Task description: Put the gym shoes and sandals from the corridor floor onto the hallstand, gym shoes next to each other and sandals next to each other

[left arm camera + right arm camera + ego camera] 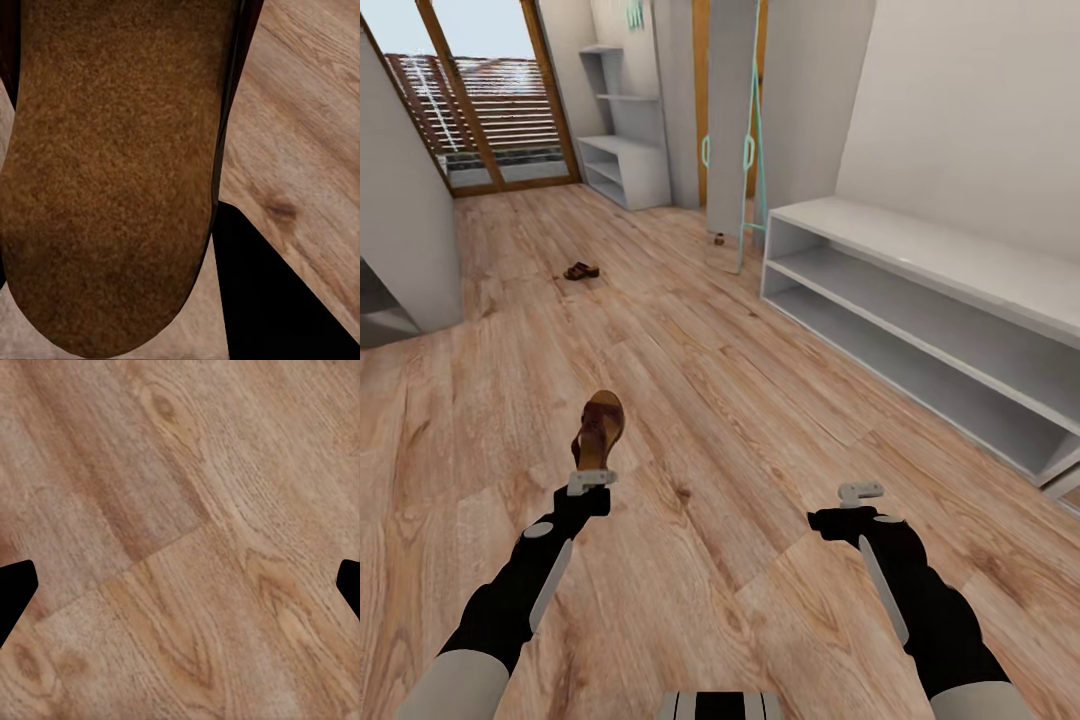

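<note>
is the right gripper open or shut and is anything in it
Open and empty. In the right wrist view the right gripper has its fingertips far apart at the picture's edges, with bare corridor floor between them.

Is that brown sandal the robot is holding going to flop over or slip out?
The sandal probably stays stiff: it stands upright from the left gripper without sagging. Its grainy insole looks grippy, so slipping seems unlikely. Held by one end, it might wobble.

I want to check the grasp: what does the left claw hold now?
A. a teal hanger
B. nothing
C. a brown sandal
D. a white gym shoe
C: in the head view a brown sandal stands up from the left claw, clear of the corridor floor.
</note>
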Available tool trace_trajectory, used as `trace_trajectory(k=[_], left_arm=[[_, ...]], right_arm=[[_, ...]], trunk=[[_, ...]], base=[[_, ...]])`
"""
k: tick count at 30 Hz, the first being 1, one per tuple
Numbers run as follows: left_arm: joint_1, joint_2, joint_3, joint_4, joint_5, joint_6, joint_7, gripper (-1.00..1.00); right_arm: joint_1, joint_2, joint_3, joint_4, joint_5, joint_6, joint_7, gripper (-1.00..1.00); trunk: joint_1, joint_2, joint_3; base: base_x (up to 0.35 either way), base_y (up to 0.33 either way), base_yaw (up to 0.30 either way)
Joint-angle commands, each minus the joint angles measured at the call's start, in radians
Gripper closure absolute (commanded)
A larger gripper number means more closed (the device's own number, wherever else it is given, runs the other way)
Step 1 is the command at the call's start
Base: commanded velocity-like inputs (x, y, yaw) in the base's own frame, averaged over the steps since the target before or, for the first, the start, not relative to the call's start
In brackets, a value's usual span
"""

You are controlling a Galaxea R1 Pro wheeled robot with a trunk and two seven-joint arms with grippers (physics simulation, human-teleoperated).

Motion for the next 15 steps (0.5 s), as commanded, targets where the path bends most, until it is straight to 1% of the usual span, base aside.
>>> trace_trajectory(k=[1, 4, 15], left_arm=[[0.000, 0.000, 0.000, -0.002, 0.000, 0.013, -0.004, 1.00], [0.000, 0.001, 0.000, -0.002, -0.001, 0.065, -0.004, 1.00], [0.000, 0.001, 0.000, -0.002, -0.001, 0.078, -0.004, 1.00]], right_arm=[[0.000, -0.001, 0.001, -0.001, -0.001, 0.005, 0.000, -1.00], [0.000, -0.001, 0.001, -0.001, -0.001, 0.005, 0.000, -1.00], [0.000, -0.001, 0.002, 0.000, -0.001, 0.005, 0.000, -1.00]], trunk=[[0.000, 0.000, 0.001], [0.000, 0.000, 0.006], [0.000, 0.000, 0.023]], base=[[0.000, 0.000, 0.069], [0.000, 0.000, 0.069], [0.000, 0.000, 0.069]])
